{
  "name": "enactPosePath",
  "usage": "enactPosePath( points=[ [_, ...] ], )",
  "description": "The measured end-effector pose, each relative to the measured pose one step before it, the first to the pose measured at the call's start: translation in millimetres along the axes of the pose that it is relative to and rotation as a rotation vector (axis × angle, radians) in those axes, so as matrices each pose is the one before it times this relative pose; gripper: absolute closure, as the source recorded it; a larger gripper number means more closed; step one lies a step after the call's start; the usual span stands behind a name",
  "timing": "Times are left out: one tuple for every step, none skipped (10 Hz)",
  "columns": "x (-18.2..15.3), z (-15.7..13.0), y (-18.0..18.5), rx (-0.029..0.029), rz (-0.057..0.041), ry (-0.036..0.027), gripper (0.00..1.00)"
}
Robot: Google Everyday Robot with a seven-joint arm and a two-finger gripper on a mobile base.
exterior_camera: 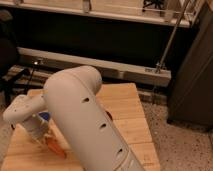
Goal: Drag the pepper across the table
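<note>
Camera view: we note the gripper (43,137) low at 8 o'clock over the table (125,107), fingers together; the pepper (56,147) is held in them, sticking out toward its 4 o'clock.

So here's the lay of things. My pincer (41,136) sits low over the left part of the table (127,107), toward the front-left corner. The pepper (54,145) is held in the pincer's tip, sticking out to its right and a touch nearer the front edge. My arm (85,120) rises to the pincer's right, over the table's middle. Behind the pincer, past the far edge, runs a rail (100,67). A slanted pole (172,40) meets its right end, and a cabinet (195,75) stands well off right.
</note>
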Motion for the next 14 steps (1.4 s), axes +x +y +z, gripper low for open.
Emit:
enactPosePath(
  points=[
    [-0.85,-1.1,1.04,-0.00026,-0.00382,-0.00602,0.98],
    [-0.77,-1.52,1.42,-0.00086,-0.00485,-0.00649,0.98],
    [-1.39,-1.83,2.39,-0.00039,-0.00646,-0.00657,0.98],
    [-1.69,-1.98,3.12,0.00089,-0.00909,-0.006,0.98],
    [-1.24,-0.99,2.62,0.00051,-0.00731,-0.00287,0.98],
    [-1.31,-1.01,2.65,0.00017,-0.00695,-0.00258,0.98],
    [-1.52,-0.96,3.19,0.00031,-0.00899,-0.002,0.98],
    [-1.32,-0.76,2.6,0.00035,-0.00758,-0.00147,0.98],
    [-1.31,-0.77,2.24,-0.00025,-0.00659,-0.00119,0.98],
    [-1.51,-0.03,2.53,-0.00231,-0.00649,-0.00098,0.98],
    [-1.77,-0.09,2.31,-0.00403,-0.00477,-0.00269,0.98],
    [-1.82,0.03,2.31,-0.00428,-0.00495,-0.00238,0.98],
    [-2.17,0.03,2.96,-0.00424,-0.00716,-0.00254,0.98],
    [-2.35,-0.7,2.72,-0.00245,-0.00787,-0.00254,0.98]
  ],
)
